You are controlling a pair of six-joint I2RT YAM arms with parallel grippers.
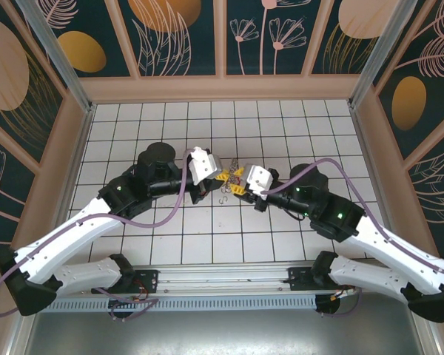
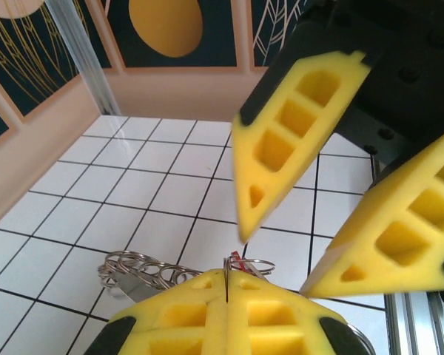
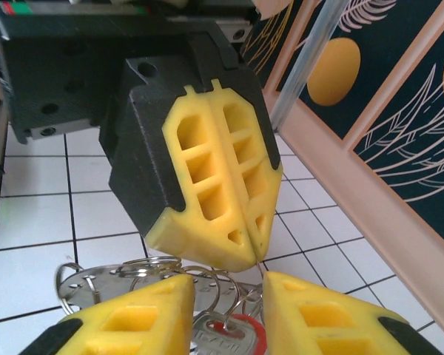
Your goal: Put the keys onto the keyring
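I've got both arms angled inward, wrists nearly nose to nose; left gripper (image 2: pixel 226 277) pressed flush together, right gripper (image 3: pixel 229 287) parted, facing it.

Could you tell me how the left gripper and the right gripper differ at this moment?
The left gripper has its fingers pressed flat together; the right gripper has its fingers apart. A red-headed key shows through the right gripper's gap, while the left gripper leaves no gap. Both have yellow fingers and meet over the bunch of rings.
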